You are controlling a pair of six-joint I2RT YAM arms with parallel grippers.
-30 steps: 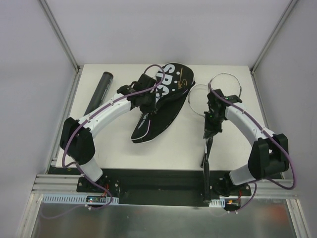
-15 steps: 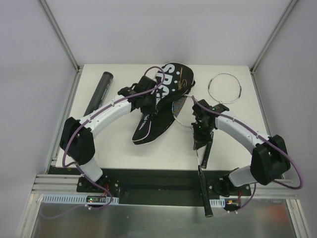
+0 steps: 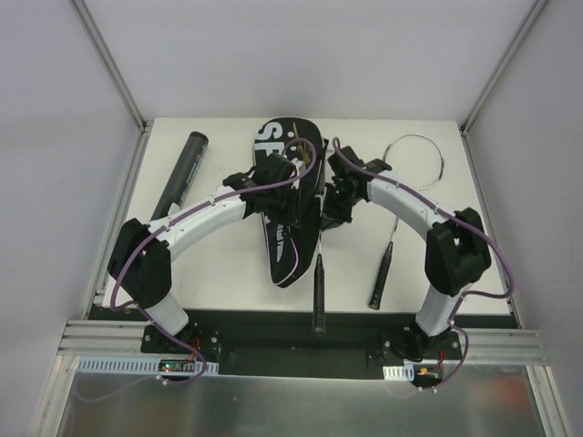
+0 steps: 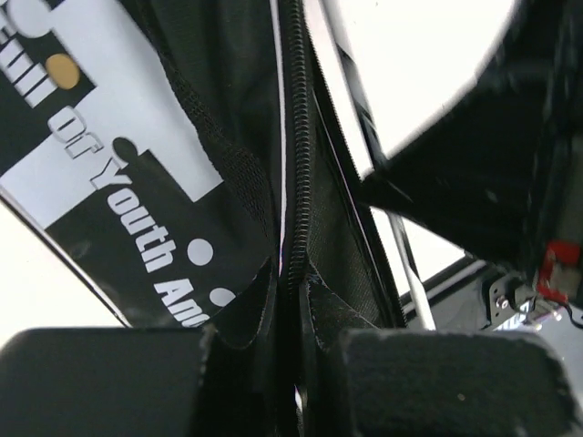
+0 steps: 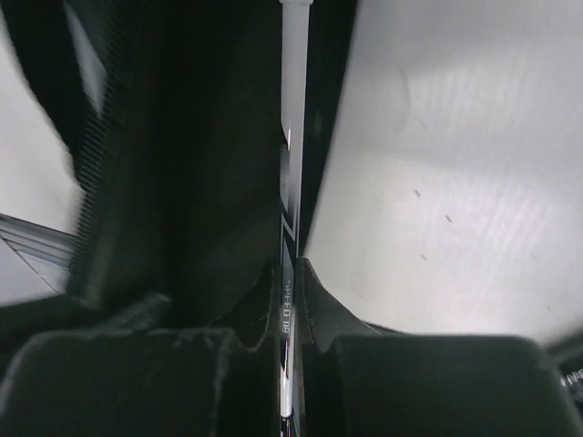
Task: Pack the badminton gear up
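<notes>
**Table** (image 3: 219, 273): white work surface; all positions below are given relative to the bag.

**Bag** (image 3: 287, 255): black with white lettering, lying at mid-table. Its long axis runs from the far side toward the arm bases.

**Held racket** (image 3: 318, 291): lies hard against the bag's right edge, with its shaft parallel to the bag's long axis. The black handle projects past the bag's near end. The head is visible edge-on along the bag's right edge, not inside the bag's opening.

**Second racket** (image 3: 381, 278): lies loose, well right of the bag, with its hoop toward the far side. The right arm is the nearer one.

**Tube** (image 3: 182, 168): long and black, well left of the bag. No shuttlecocks are in view.

**Left gripper** (image 3: 284, 196): over the bag's middle, clenched on the zipper edge of the fabric, as the left wrist view shows.

**Right gripper** (image 3: 332, 208): just right of the bag, clamped on the held racket's thin shaft.

**Assessment:** insertion of the first racket is in hand. The next move depends on keeping the shaft in line with the bag's long axis and sliding it toward the far end while the left gripper holds the mouth up. The risk is the frame snagging on the zipper.
</notes>
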